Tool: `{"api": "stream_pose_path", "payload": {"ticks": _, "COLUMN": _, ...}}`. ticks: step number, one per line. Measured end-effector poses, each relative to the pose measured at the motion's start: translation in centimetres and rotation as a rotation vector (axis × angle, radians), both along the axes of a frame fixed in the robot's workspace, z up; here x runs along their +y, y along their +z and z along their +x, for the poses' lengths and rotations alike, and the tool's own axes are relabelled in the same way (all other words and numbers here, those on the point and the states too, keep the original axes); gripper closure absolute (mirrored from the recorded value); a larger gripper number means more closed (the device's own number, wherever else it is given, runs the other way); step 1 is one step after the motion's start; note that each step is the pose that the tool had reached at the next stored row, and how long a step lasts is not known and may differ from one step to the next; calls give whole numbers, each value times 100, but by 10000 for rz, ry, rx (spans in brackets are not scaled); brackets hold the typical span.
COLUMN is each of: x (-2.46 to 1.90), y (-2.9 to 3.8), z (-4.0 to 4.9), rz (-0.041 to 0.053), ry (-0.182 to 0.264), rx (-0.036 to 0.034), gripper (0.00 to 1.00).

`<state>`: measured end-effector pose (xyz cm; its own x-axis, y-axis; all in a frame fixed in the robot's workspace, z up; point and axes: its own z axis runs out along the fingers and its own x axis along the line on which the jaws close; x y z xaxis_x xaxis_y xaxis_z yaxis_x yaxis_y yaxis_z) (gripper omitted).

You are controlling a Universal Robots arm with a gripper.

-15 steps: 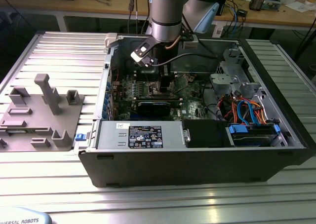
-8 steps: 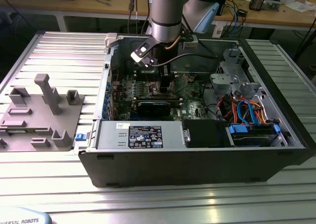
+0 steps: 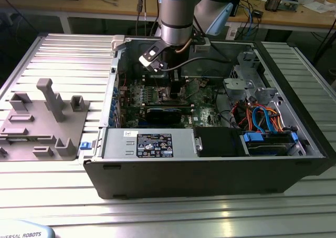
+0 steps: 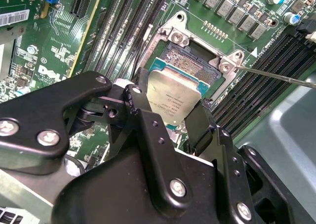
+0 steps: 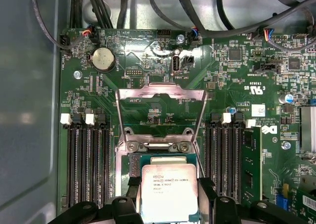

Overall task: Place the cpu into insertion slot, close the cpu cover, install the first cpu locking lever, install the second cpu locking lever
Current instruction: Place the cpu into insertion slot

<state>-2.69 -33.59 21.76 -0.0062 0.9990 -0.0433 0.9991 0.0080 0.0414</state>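
First step in hand: the gripper [image 4: 169, 107], fingers clamped on the chip [image 4: 174, 93], holds it over the socket [image 4: 191, 65], cover [image 5: 160, 92] raised; seating calls for square alignment.

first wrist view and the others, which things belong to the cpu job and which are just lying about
Job in hand:
- cpu, gripped in the claw over the insertion slot
- cpu cover, swung open

Lying about:
- coin battery
- memory slots
- power supply box
- grey fixture plate beside the case
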Motion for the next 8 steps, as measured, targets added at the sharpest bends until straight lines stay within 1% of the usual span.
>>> {"api": "stream_pose_path", "payload": {"ticks": 8, "x": 0, "y": -23, "z": -1, "rz": 2, "ry": 0, "rx": -1, "gripper": 46}}
